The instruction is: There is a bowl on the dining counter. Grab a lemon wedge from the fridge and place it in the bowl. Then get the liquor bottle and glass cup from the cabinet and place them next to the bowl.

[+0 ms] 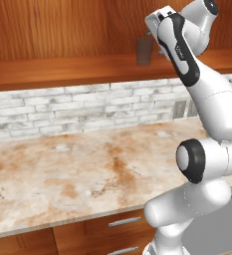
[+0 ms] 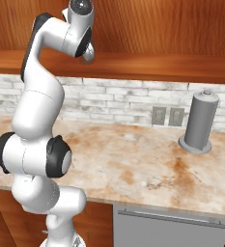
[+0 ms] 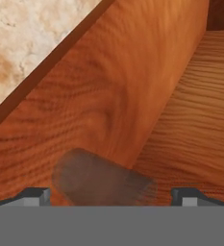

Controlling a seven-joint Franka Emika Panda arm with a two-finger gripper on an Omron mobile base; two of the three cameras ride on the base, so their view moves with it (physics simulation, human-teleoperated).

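Glass, a translucent grey tumbler-shaped glass cup (image 1: pixel 144 52), stands upright on the wooden cabinet shelf (image 1: pixel 62 67) at about one o'clock in the left base view, just beside the white arm's hand. In the right base view a grey cylindrical metal canister (image 2: pixel 199 124) stands on the marbled beige stone table (image 2: pixel 147 164) at three o'clock. In the hand view the gripper (image 3: pixel 111 196) is spread wide, holding nothing, with the cup at six o'clock between its fingertips (image 3: pixel 35 195).

Glass cup (image 1: pixel 144 51) — upright on cabinet shelf
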